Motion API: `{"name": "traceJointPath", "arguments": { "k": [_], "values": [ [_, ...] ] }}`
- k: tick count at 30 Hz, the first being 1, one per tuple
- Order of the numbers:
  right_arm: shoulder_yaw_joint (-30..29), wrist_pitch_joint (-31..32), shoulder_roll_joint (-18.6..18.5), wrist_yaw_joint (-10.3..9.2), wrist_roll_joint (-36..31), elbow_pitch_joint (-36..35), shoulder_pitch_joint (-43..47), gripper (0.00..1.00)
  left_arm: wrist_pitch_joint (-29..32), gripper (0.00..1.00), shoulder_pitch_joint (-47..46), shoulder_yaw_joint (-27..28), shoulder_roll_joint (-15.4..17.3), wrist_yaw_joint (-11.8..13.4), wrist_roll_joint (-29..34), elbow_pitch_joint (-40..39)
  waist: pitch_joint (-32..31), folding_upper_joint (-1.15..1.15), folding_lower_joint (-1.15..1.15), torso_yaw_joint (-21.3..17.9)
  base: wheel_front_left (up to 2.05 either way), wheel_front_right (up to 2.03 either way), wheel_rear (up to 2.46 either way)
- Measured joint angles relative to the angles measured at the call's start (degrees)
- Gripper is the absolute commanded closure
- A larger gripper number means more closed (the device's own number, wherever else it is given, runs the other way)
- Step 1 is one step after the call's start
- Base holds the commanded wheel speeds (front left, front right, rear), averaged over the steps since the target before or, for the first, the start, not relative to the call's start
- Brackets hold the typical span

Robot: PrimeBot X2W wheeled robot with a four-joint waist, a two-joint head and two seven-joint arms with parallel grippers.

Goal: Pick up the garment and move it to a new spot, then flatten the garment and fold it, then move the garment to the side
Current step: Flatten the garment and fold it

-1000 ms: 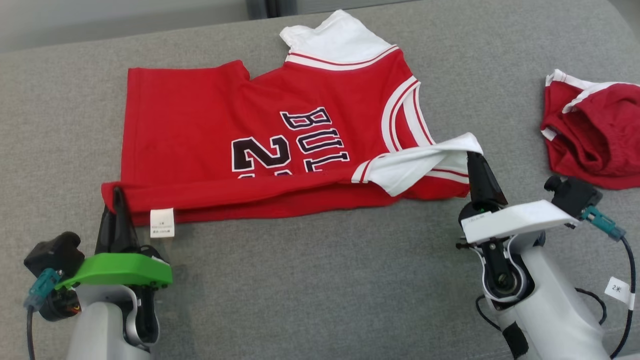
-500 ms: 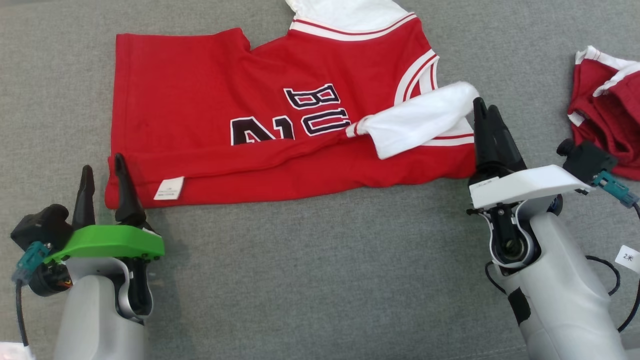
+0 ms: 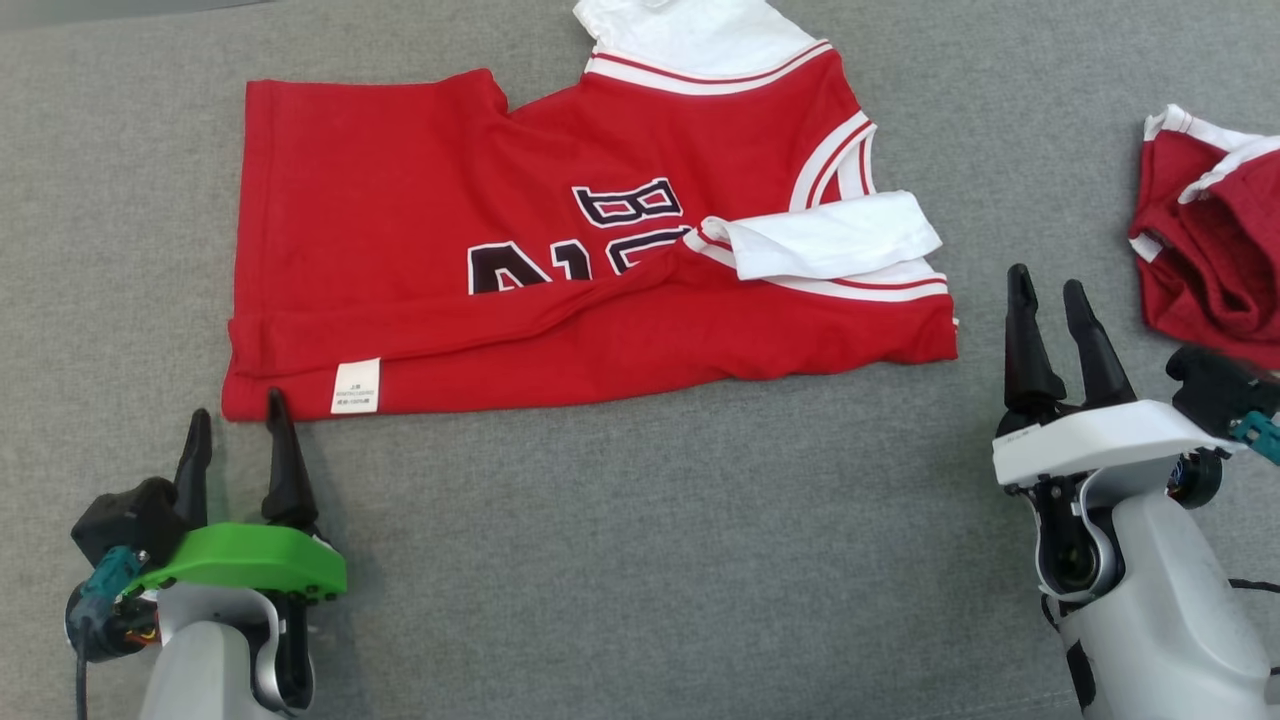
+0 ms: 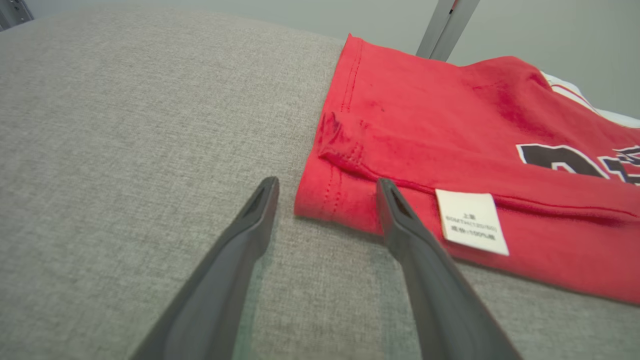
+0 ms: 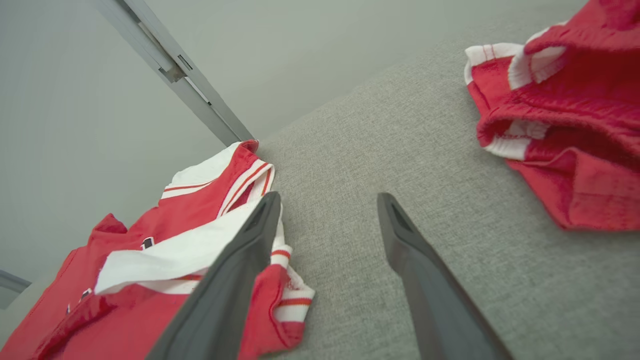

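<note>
The left gripper [image 3: 238, 405] stands just below the lower left corner of the garment [image 3: 400, 250]. Its two fingers are spread apart and hold nothing. In the left wrist view one fingertip lies over the red hem. It may touch the cloth, but I cannot tell this for sure.

The garment is a red jersey with black letters. It lies on the grey fabric surface [image 3: 640, 560], and its lower part is folded up over the bottom of the print. A small white label [image 3: 356, 386] sits on this folded part, just right of the garment's lower left corner. Near the right end of the garment a white sleeve [image 3: 830, 240] is folded over the red cloth.

The right gripper [image 3: 1045, 278] is near the garment's lower right corner, a little apart from it, with its jaws open and empty. Further right of the garment, a second red piece of clothing [image 3: 1215, 270] lies crumpled.
</note>
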Motion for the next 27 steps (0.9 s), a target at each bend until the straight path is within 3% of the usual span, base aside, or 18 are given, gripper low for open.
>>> {"name": "traceJointPath", "arguments": {
  "k": [10, 27],
  "values": [
    [1.5, 0.0, 0.0, 0.00, -10.7, -1.6, 2.3, 0.00, 0.0, 0.00, -1.3, 1.0, 0.5, 0.0, 2.5, 2.1, -0.2, 0.00, 0.00, -0.4, 0.00, 0.00, 0.00],
    [4.1, 0.0, 0.0, 0.00, -19.8, 2.4, 1.7, 0.00, -0.1, 0.00, -4.2, -2.1, 2.1, 0.0, 3.1, 7.0, 0.6, 0.00, 0.00, 0.0, 0.00, 0.00, 0.00]
  ]
}}
